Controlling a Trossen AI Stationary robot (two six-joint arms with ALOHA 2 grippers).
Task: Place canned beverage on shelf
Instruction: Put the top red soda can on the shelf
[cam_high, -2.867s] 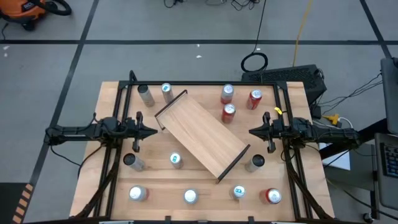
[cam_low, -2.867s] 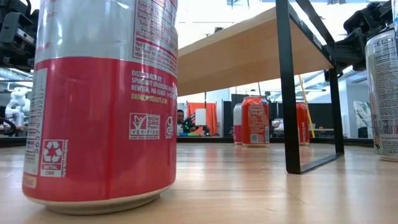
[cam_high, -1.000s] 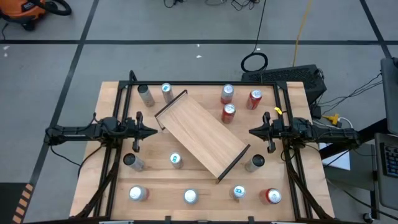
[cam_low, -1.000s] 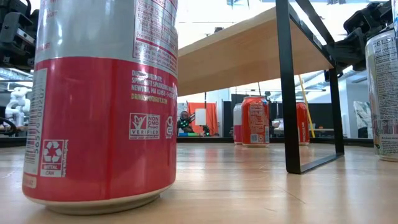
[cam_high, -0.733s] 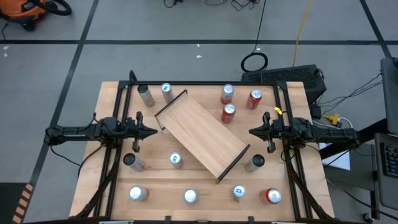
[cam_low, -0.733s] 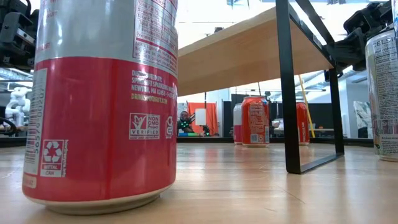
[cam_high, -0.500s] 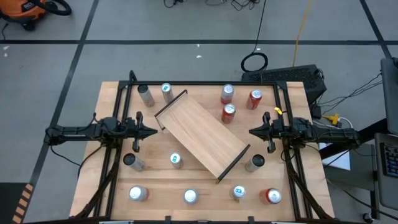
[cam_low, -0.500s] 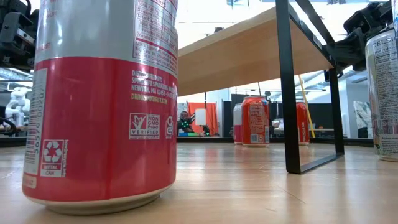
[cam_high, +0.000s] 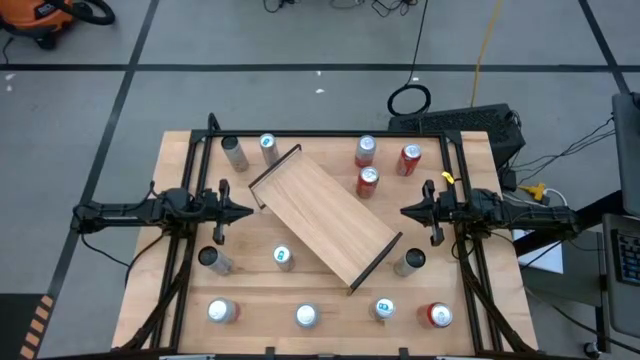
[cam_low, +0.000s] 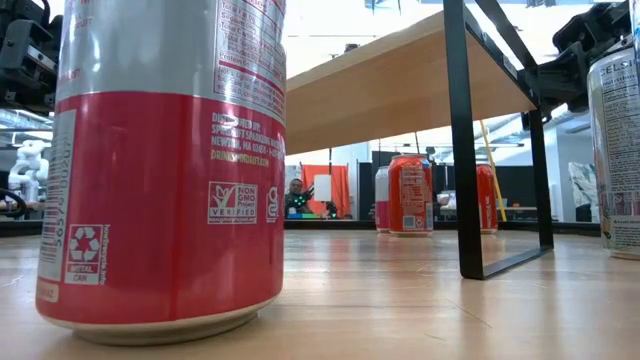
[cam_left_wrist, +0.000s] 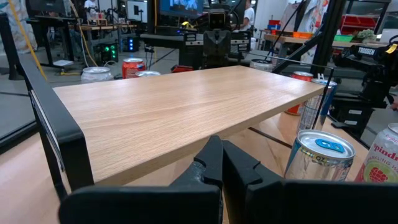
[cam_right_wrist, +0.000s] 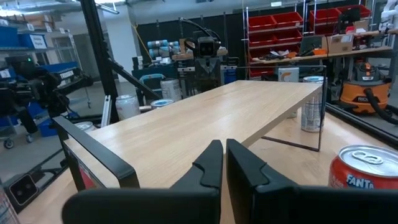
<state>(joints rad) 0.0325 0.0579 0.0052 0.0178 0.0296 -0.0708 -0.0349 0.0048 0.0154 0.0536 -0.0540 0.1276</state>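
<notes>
Cans stand scattered over the bench (cam_high: 180, 300) around the shelf (cam_high: 325, 217), a light-wood board with a black rail at each short end, set diagonally at the middle with nothing on it. Three red cans sit together toward the far right: one (cam_high: 366, 151) beside another (cam_high: 410, 159), and a third (cam_high: 368, 182) just off the shelf's long edge. A blue-topped can (cam_high: 283, 258) stands near the shelf's opposite long edge, and a red and silver can (cam_low: 165, 165) fills the low view's foreground. The left claw (cam_high: 245, 211) hangs at the bench's left side, pointing toward the shelf, its fingers (cam_left_wrist: 211, 165) pressed together and holding nothing. The right claw (cam_high: 406, 211) mirrors it at the right side, fingers (cam_right_wrist: 214, 162) likewise closed on nothing. Both are apart from the shelf and from every can.
</notes>
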